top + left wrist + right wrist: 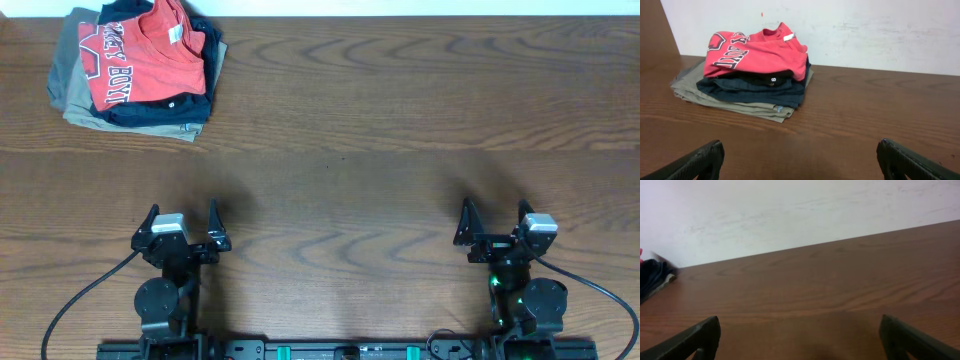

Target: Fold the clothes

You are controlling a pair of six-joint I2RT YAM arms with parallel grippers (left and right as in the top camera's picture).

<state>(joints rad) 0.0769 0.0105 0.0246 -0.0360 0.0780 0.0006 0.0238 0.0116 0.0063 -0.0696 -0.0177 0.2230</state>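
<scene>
Nearest, at 7 and 5 o'clock, the left hand (182, 212) and right hand (495, 210) sit spread wide, holding nothing. Far off at 11 o'clock on the wooden surface (380, 140), the coral-red T-shirt (135, 55) lies crumpled atop a stack of folded garments (150, 112).

A dark brown worktop with bold, wavy wood grain (380, 120) fills the overhead view from side to side. Along its far edge stands a plain white painted wall (880, 30), matt, marked with faint grey scuffs and one small red speck (761, 14) above the far left corner. Left of the wall a flat brown surface (655, 30) rises; what it is cannot be told. The light is soft and even. The wood shows a dull sheen, with blurred darker patches toward the near edge.
</scene>
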